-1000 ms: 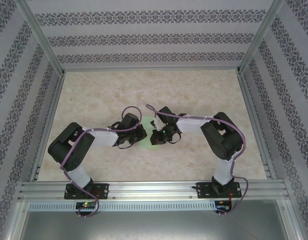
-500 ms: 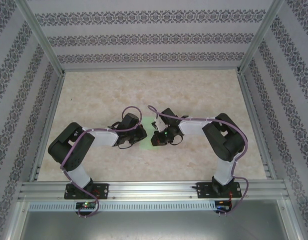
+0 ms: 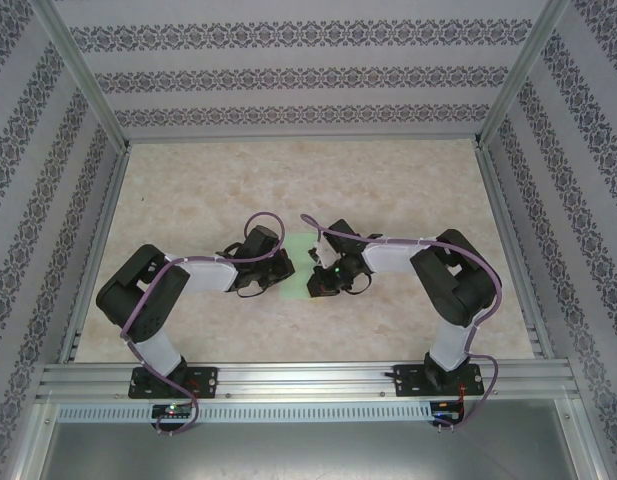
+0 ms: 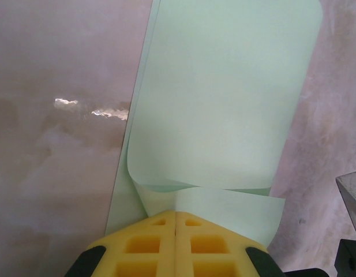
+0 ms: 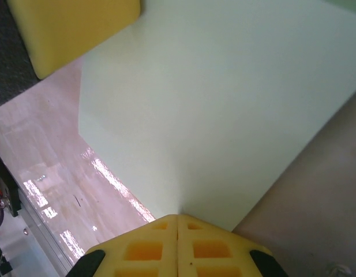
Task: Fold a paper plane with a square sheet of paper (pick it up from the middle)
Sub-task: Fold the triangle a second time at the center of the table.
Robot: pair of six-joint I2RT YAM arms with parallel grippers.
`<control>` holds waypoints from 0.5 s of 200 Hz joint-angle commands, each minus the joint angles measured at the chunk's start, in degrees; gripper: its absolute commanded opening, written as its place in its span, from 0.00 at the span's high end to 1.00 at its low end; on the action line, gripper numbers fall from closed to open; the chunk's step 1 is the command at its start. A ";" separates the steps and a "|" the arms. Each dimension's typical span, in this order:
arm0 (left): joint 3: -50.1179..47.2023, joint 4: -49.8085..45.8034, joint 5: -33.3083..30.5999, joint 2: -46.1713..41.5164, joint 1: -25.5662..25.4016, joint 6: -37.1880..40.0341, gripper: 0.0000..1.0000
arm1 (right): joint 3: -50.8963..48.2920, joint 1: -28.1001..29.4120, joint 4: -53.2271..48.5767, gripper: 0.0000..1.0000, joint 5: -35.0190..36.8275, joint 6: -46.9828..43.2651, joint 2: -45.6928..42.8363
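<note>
From above, the pale green square sheet of paper (image 3: 302, 247) lies on the marbled table (image 3: 388, 180). The left gripper (image 3: 284, 268) and right gripper (image 3: 316, 280) meet over it.

At the left wrist, the left gripper's (image 4: 176, 214) yellow fingers (image 4: 149, 242), pressed together, pinch the sheet's (image 4: 224, 104) near edge. The paper curls over itself just beyond them.

At the right wrist, the right gripper (image 5: 178, 218) is closed on the sheet's (image 5: 224, 104) corner.

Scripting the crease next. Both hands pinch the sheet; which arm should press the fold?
Left, likely: the left hand is shut at the uncreased curl in the square sheet of paper; the right hand is shut on a flat part, better for anchoring.
</note>
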 commanded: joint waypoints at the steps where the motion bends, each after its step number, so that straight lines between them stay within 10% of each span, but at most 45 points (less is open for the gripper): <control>1: -0.48 -7.23 -2.94 2.07 0.00 1.71 0.98 | -2.99 -0.61 -1.40 0.93 -0.60 1.32 0.61; 100: -0.17 -7.17 -2.63 2.33 0.01 1.98 0.99 | -4.28 -1.04 -3.09 0.92 -0.40 1.33 -4.51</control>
